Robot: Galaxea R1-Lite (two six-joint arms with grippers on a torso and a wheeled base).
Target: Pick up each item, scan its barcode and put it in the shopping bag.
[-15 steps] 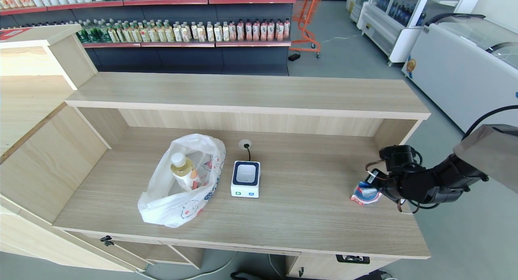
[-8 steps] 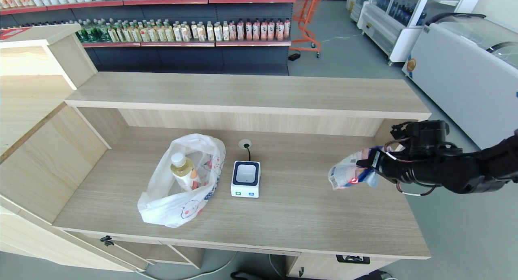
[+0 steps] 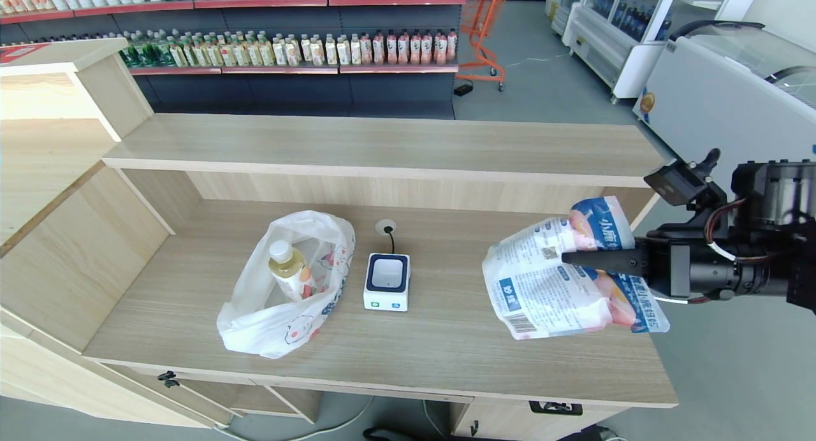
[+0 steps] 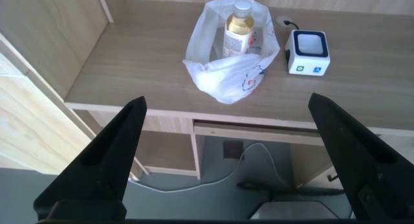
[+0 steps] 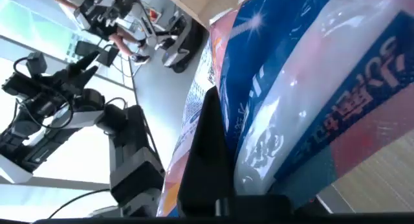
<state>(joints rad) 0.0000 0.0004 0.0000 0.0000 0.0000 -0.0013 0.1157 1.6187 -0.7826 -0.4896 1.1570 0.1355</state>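
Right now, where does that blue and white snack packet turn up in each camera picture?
Head view: snack packet at the right, held in the right tool over the right end of the counter.
Right wrist view: close up, pressed against the tool's black finger.
Left wrist view: looks at the shopping bag and scanner instead.
Shared landmark: that black finger across the packet.

Snack packet partly behind right claw

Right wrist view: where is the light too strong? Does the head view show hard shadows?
Right wrist view: the background beside the snack packet is washed white, and its film glints; head view: only faint shadows by the shopping bag and scanner.
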